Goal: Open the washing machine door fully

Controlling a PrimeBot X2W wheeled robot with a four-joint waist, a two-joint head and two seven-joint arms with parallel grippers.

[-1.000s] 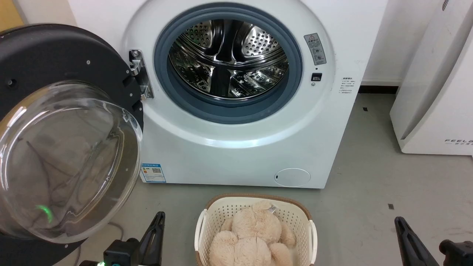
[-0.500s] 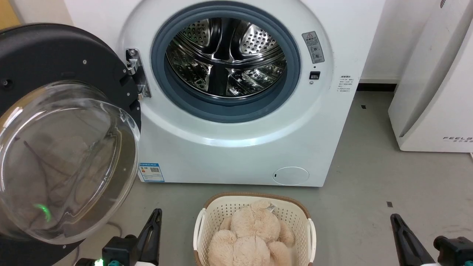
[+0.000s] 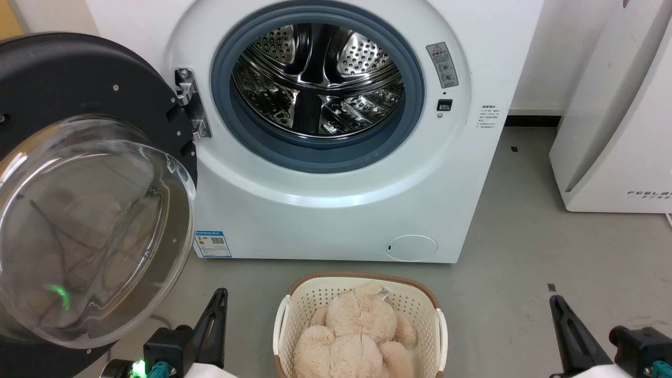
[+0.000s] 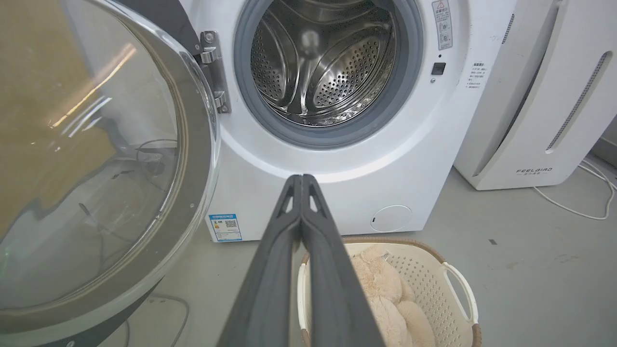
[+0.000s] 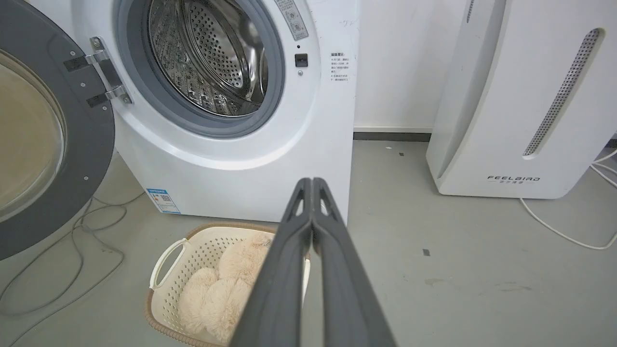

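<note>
**Operator:** Head view first. What are my hands doing?

**Spotter:** Your left gripper (image 3: 219,295) sits low in front of the boxy white front-loading washing machine (image 3: 336,220), toward its hinge side. Your right gripper (image 3: 555,303) is low off its latch side. Neither holds or touches anything.

**Operator:** And the door?

**Spotter:** The large round glossy black washing machine door (image 3: 68,68), with its bulging clear glass bowl, stands swung out on the machine's hinge side. You can see the shiny steel drum (image 3: 315,84) exposed.

**Operator:** Left wrist view?

**Spotter:** Your fingers (image 4: 277,250) are pressed together, tips meeting, pointing at the machine's front. A cream perforated plastic basket (image 4: 429,284) holding a beige plush toy (image 4: 376,284) stands on the grey floor (image 4: 530,270) just before the machine.

**Operator:** Right wrist view?

**Spotter:** Your fingers (image 5: 284,260) are again pressed tip to tip, empty. A tall white appliance (image 5: 506,96) stands near the machine's latch side, against the white wall (image 5: 395,58).
</note>
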